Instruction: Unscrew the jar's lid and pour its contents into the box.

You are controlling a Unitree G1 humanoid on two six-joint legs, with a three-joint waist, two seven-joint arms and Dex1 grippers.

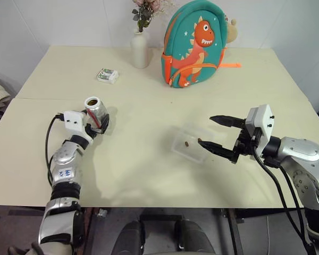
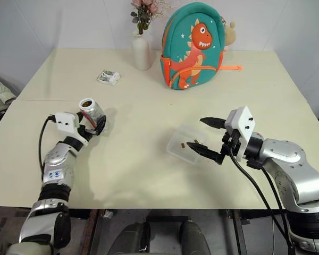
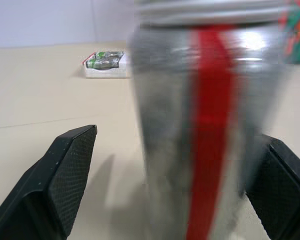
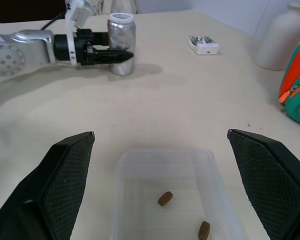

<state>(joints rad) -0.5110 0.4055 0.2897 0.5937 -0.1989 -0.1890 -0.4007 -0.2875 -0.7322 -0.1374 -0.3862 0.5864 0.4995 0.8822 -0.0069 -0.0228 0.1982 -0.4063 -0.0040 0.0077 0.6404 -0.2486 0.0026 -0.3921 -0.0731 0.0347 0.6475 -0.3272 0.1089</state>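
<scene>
From the head views, the jar (image 1: 96,112) stood upright and lidless on the cream table (image 1: 149,170), on the robot's left side, with the left gripper (image 1: 98,123) around its lower part, fingers spread. The transparent box (image 1: 191,142) lay toward the right, holding brown bean-like pieces (image 1: 186,143). The right gripper (image 1: 217,135) hovered just beside the box, its fingers wide apart and empty. A white vase (image 1: 140,49), a dinosaur backpack (image 1: 194,45) and a small white packet (image 1: 107,76) sat further back.

In the left wrist view, the jar's red stripe rose between the two black fingers (image 3: 65,175), with a clear gap on one side; the grip was released.

In the right wrist view, two pieces lay in the box (image 4: 135,170) between the spread fingers (image 4: 55,185), the jar well beyond.
</scene>
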